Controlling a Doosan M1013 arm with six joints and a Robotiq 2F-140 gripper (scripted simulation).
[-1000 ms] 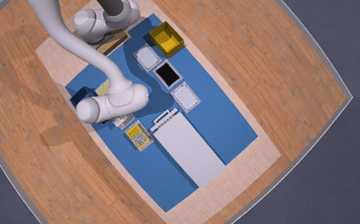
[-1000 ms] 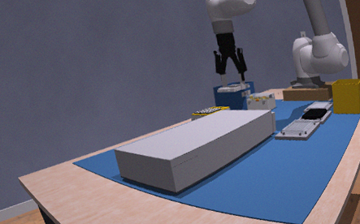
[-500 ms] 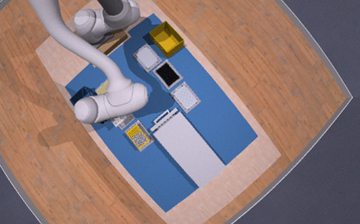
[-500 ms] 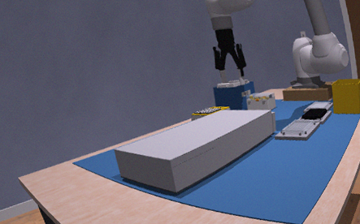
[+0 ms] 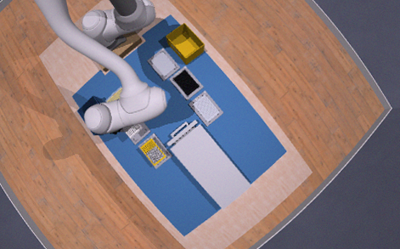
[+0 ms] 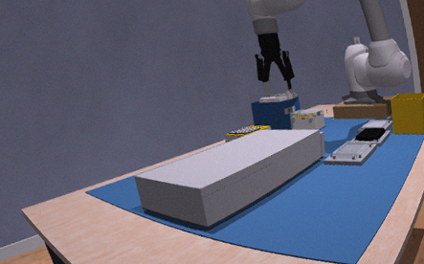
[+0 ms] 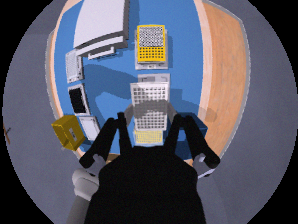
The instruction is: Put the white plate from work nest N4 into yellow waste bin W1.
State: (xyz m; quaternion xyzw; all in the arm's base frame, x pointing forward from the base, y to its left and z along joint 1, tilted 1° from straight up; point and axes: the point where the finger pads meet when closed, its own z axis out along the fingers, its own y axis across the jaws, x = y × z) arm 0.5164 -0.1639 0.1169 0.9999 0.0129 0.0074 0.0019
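Note:
My gripper (image 6: 277, 88) is shut on the white plate (image 6: 277, 98), gripping it by its two long sides. It holds the plate level, above its nest, beside a blue bin (image 6: 276, 112) at the back of the bench. In the wrist view the plate (image 7: 148, 111) sits between the two dark fingers. The yellow bin W1 (image 5: 185, 41) stands upright at the mat's far corner, well to the side of the gripper. It also shows in the exterior view (image 6: 409, 113) and the wrist view (image 7: 67, 132). In the overhead view the arm hides the gripper and the plate.
A large grey box (image 5: 210, 164) lies on the blue mat. Nests with a grey plate (image 5: 164, 63), a black plate (image 5: 186, 83) and a white plate (image 5: 206, 108) line one side. A yellow plate's nest (image 5: 155, 151) and another nest are near the arm.

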